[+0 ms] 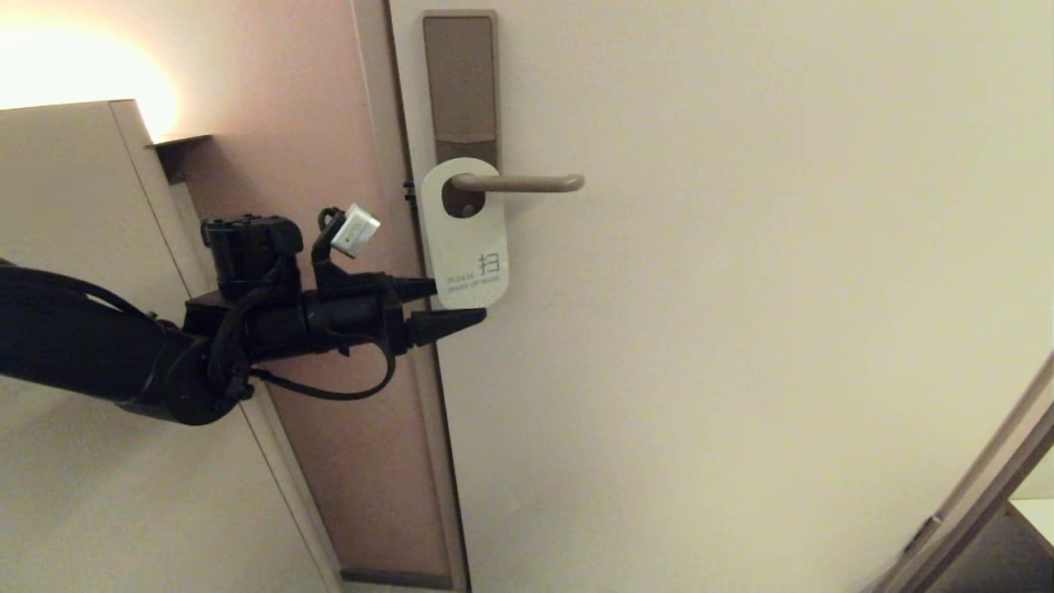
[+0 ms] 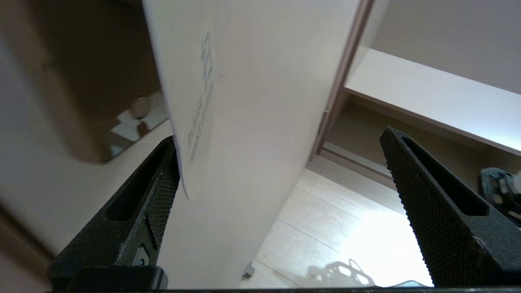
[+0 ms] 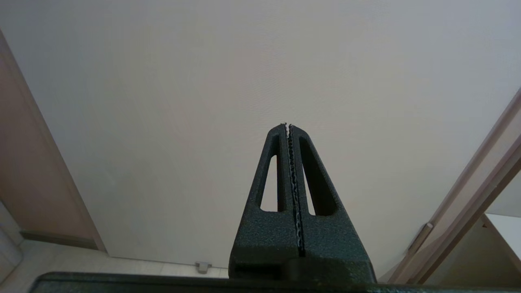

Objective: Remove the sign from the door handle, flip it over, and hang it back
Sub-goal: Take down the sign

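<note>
At centre-left of the head view, the left gripper stands wide open around the sign's lower edge, positioned to pinch it.

The sign hangs white-side-out on the door handle; right gripper closed, empty, facing the door.

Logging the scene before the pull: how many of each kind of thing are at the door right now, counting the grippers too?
White oblong door-hanger sign, hanging on the handle: 1
Slim bronze-beige metal lever door handle: 1
Tall brown rectangular lock plate: 1
Black grippers: 2, the left gripper open around the sign's lower end, the right gripper shut and away
Total: 5
</note>
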